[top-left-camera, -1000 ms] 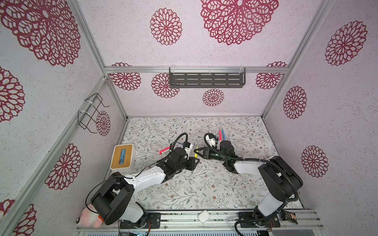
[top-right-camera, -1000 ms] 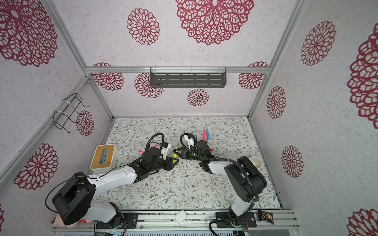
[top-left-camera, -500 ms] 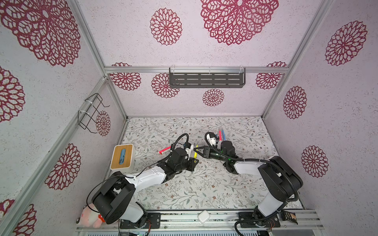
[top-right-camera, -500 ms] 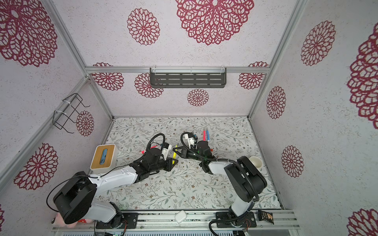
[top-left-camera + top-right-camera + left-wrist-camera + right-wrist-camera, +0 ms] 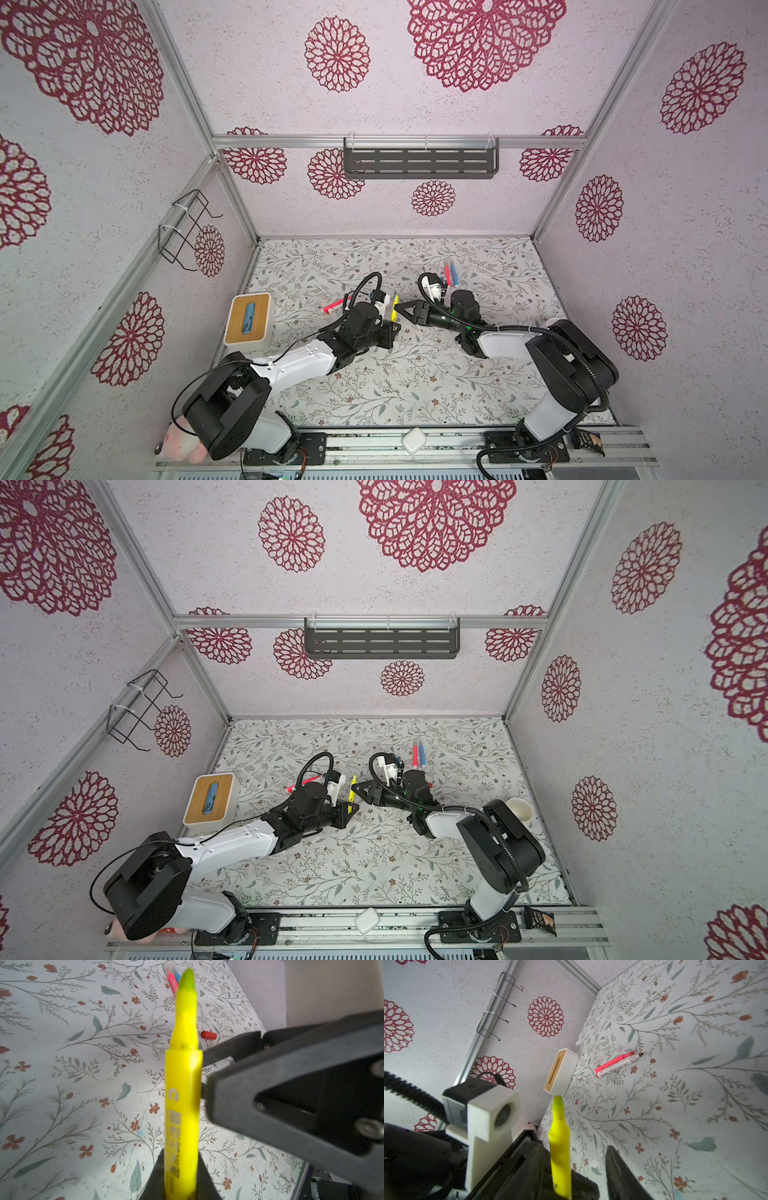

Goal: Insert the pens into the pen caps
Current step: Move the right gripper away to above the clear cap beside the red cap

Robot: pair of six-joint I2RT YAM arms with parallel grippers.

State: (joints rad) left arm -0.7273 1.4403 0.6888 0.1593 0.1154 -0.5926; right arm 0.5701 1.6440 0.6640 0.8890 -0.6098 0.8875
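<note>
A yellow pen (image 5: 182,1084) with a bare greenish tip stands in my left gripper (image 5: 180,1167), which is shut on its lower body. In both top views the same yellow pen (image 5: 395,309) (image 5: 353,789) sits mid-table between the two grippers. My right gripper (image 5: 570,1140) is open, its jaws apart on either side of the yellow pen (image 5: 559,1147). A small red pen cap (image 5: 208,1034) lies on the mat beyond. A pink pen (image 5: 447,274) and a blue pen (image 5: 454,275) lie side by side at the back. Another pink pen (image 5: 614,1061) lies beside a white marker (image 5: 620,1067).
A white box with a wooden top (image 5: 248,320) stands at the left edge of the mat. A white cup (image 5: 519,810) sits behind the right arm. A small white case (image 5: 414,441) rests on the front rail. A wire rack (image 5: 187,228) hangs on the left wall.
My left gripper closed on the yellow pen, then my right gripper opened and let go of it. Both arms stay close together at mid-table.
</note>
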